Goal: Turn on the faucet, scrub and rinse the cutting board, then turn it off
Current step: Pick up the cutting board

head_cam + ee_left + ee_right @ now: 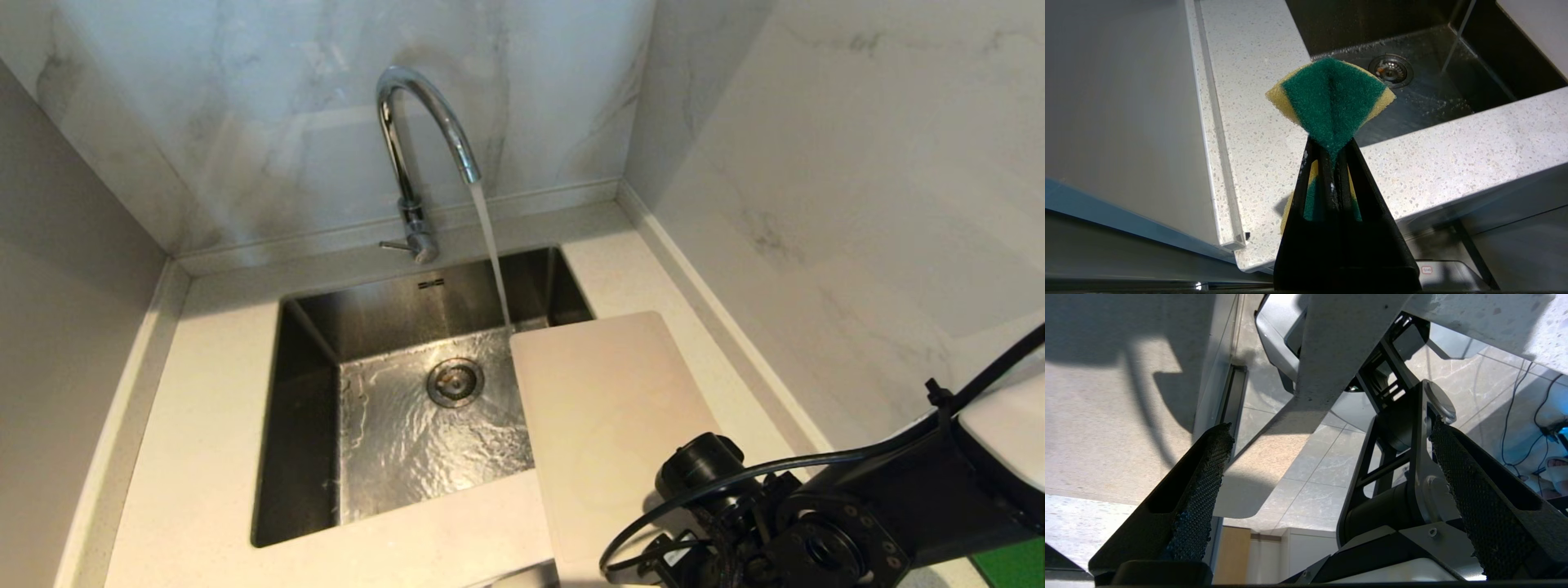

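Right gripper (1327, 457) has its jaws spread wide, nothing between them, at the near end of the large off-white plastic cutting board (608, 416). Left gripper (1331, 157) pinches a green-and-yellow sponge (1331, 98). Speckled pale stone counter (204, 457), marble-look walls. Board lies flat beside the steel sink (392, 425), overhanging it, long axis toward the back wall; chrome gooseneck faucet (420, 139) is running.

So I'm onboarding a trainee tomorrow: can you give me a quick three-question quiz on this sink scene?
1. True or false: water runs from the faucet.
2. What does the left end effector grip? A) sponge B) brush C) cloth
3. Where does the cutting board lie?

Key: 1 true. 2 A, the sponge. 3 On the counter, on the right of the sink, its edge overhanging the basin.
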